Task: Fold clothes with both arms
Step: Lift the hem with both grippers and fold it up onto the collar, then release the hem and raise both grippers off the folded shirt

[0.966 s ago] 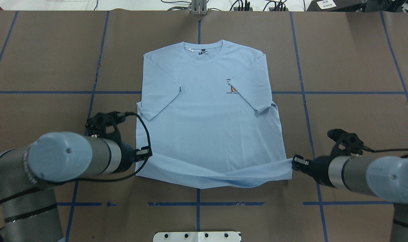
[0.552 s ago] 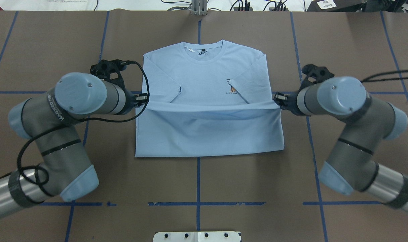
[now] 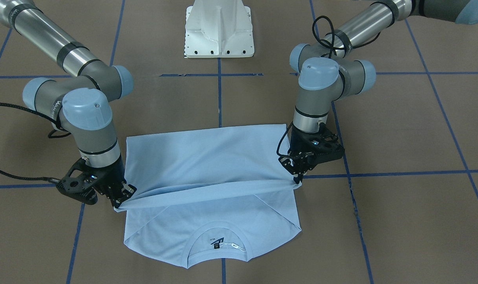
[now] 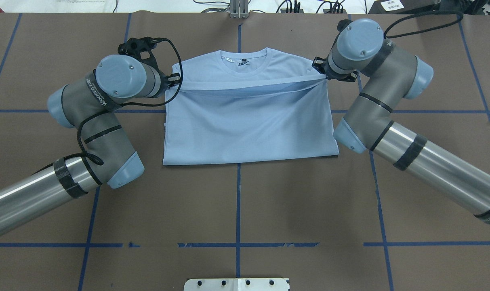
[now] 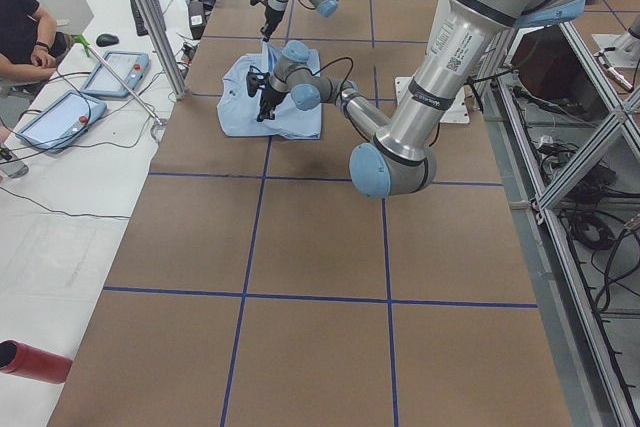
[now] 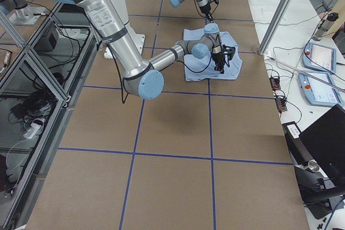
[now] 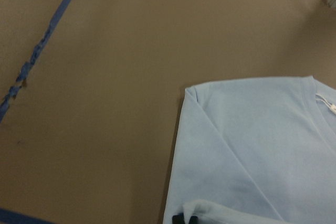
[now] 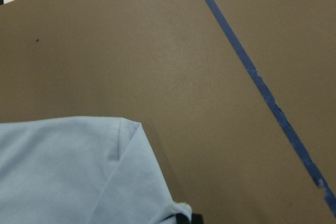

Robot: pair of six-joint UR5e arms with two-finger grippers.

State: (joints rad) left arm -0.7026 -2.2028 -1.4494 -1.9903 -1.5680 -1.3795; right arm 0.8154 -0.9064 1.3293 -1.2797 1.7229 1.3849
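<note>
T-shirt [image 4: 249,129] hem hangs taut near its collar, left hand [image 4: 174,80] and right hand [image 4: 320,69] gripping its corners

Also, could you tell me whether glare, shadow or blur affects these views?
Overhead exterior: glare streaks on the left arm and right arm, soft shadow on the T-shirt beneath its lifted hem. Left wrist-mounted: slightly soft, fingers cropped at the bottom edge.

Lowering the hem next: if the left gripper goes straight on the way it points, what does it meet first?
Probably the T-shirt: its flat shoulder layer right under the left gripper, which points steeply down. Depth is unclear.
</note>
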